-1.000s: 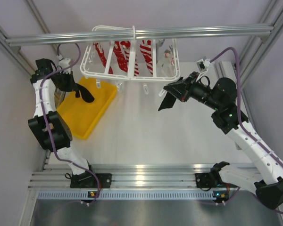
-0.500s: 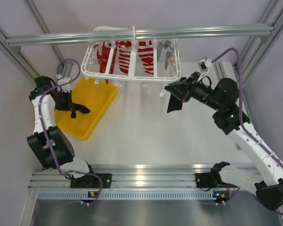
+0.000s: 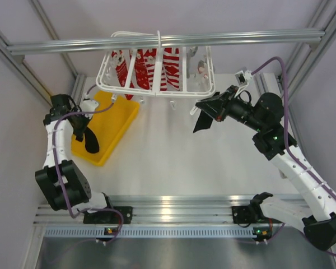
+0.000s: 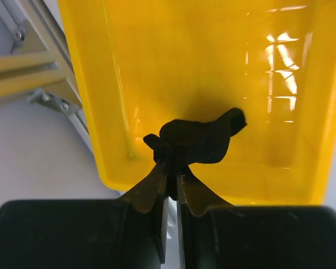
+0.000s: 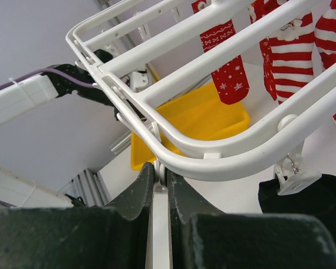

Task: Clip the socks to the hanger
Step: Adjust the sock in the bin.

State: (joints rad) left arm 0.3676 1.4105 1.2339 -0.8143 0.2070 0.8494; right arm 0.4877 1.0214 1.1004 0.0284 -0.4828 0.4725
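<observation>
Touching the left end effector [image 4: 172, 168], a sock [image 4: 199, 140] overlies the yellow tray [image 4: 157, 56].

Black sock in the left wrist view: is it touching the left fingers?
Touching: the left wrist view shows the black sock pinched between the left fingers.

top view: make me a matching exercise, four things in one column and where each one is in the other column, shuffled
Things
1. black sock
2. red-and-white socks
3. yellow tray
4. white hanger

Places
a. hooked over the metal bar
b. on the table, on the left side
c. pinched in the left jaws
d. hanging from the hanger

Pairs: 1-c, 2-d, 3-b, 4-a
</observation>
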